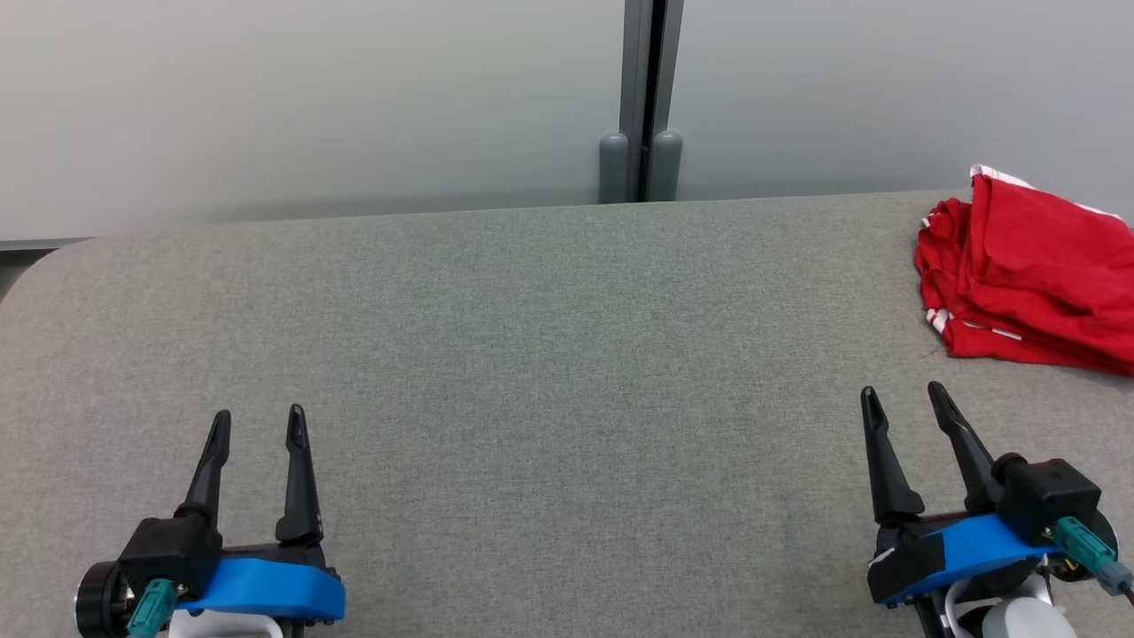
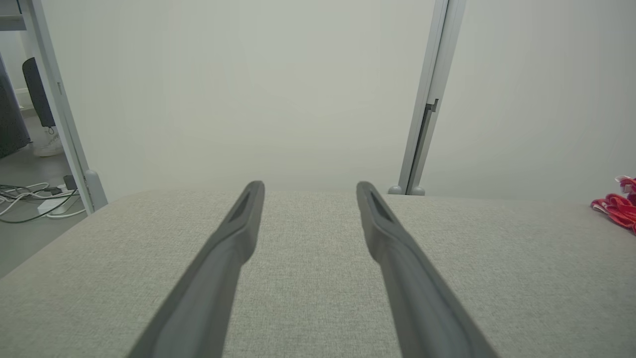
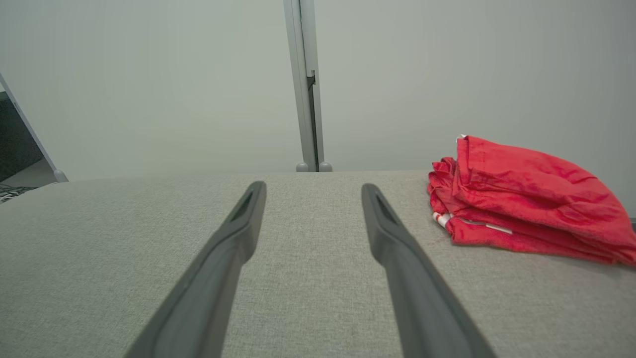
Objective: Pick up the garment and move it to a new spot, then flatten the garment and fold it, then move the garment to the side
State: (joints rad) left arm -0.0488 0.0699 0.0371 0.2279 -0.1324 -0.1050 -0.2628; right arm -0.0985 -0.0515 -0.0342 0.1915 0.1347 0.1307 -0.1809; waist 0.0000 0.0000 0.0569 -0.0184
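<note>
2 pincers sit over the grey worktop (image 1: 549, 354): the left pincer (image 1: 259, 413) at the near left, the right pincer (image 1: 903, 390) at the near right, both with jaws spread wide and nothing between them. The red garment (image 1: 1036, 266), white-trimmed, lies in a rumpled folded heap at the worktop's far right. It is ahead of the right pincer and not touching it.
</note>
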